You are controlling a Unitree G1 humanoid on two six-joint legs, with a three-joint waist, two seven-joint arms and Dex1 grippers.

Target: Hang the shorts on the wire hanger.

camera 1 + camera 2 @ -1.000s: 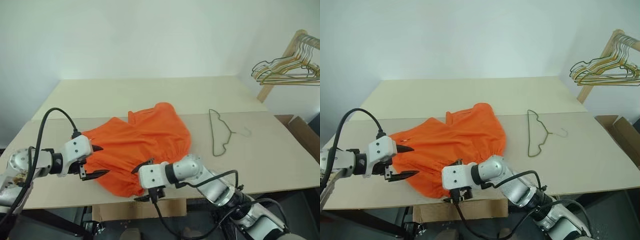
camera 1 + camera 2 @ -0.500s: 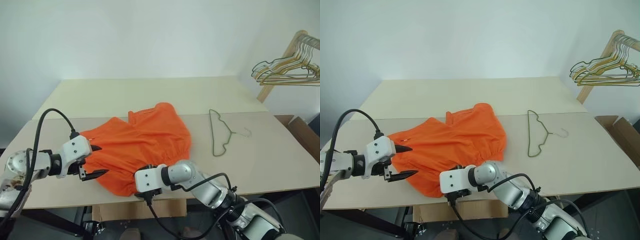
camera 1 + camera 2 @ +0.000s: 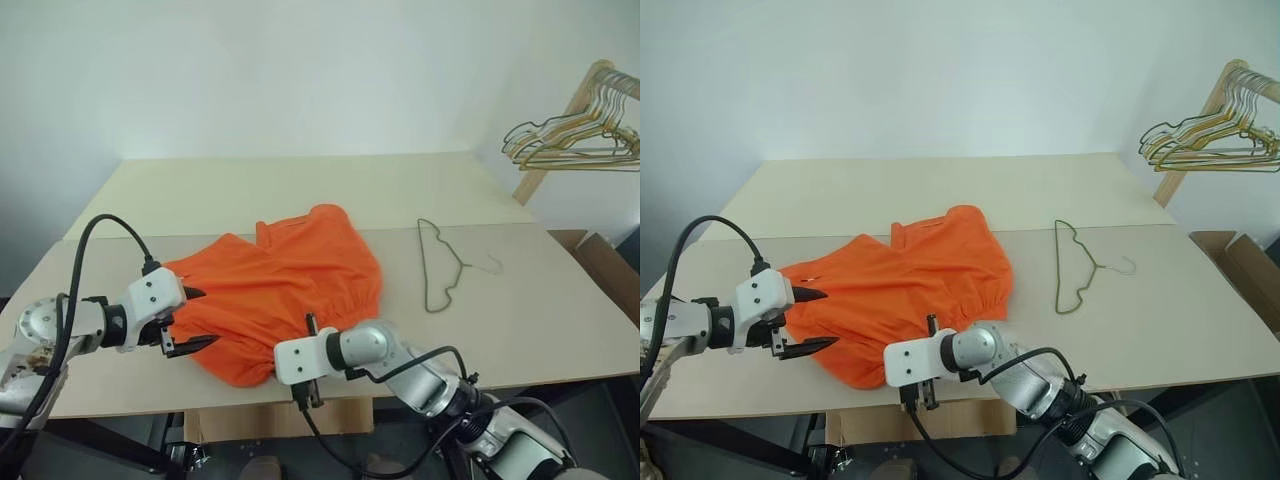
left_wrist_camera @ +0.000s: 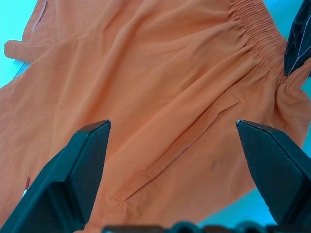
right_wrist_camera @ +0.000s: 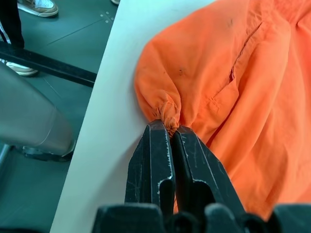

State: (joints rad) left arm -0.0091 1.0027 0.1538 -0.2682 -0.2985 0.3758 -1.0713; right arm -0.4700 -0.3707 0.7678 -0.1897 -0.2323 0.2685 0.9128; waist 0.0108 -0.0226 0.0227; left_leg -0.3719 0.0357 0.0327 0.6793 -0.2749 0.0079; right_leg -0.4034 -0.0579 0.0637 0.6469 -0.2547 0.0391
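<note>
The shorts (image 3: 275, 295) lie spread and rumpled on the table (image 3: 560, 320), to the left of the wire hanger (image 3: 440, 268), which lies flat and well apart from them, untouched. The right gripper (image 5: 170, 131) has its two fingers pressed together on a small pucker of fabric at the near edge of the shorts, by the gathered waistband; that pinch looks meant to give one firm corner to lift the garment by. The left gripper (image 3: 183, 320) hovers at the far left edge of the shorts, its fingers (image 4: 73, 170) spread wide with orange cloth between and beneath them, holding nothing, probably poised to take a second hold so the waistband can be stretched toward the wire hanger.
</note>
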